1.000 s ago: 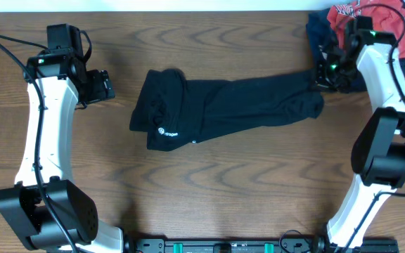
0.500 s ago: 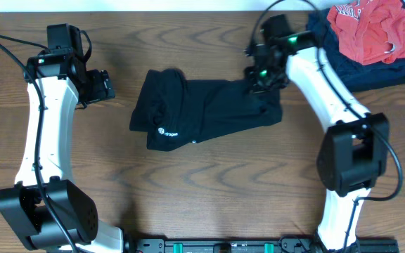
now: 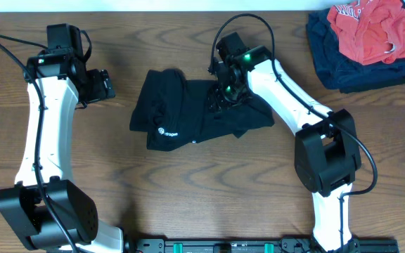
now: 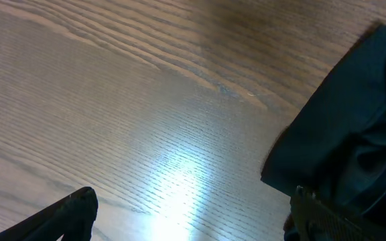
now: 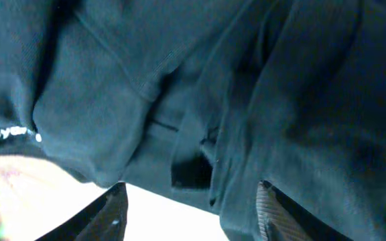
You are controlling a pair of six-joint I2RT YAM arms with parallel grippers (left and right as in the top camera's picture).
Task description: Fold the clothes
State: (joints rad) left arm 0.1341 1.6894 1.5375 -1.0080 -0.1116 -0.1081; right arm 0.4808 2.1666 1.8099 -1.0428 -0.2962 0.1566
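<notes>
The clothes [image 3: 181,116] are a black garment lying mid-table, its long legs doubled back leftward over the body, with a small white logo [image 3: 164,132] near the front left. My right gripper [image 3: 225,90] hovers over the folded-back leg ends. In the right wrist view that gripper [image 5: 189,215] stands open, with loose black fabric [image 5: 179,87] lying on the table below its spread fingers. My left gripper [image 3: 105,86] is open over bare wood left of the garment. The left wrist view shows the left gripper [image 4: 193,224] empty, with the clothes' edge [image 4: 360,134] on the right.
A red garment [image 3: 371,28] with white lettering lies on a folded dark navy garment [image 3: 361,70] at the back right corner. The wooden table [image 3: 202,197] runs bare along the front and left.
My right arm swept left from the back right, dragging the leg ends over the garment's body. Its jaws then opened and let the fabric go. The left arm stayed put.
</notes>
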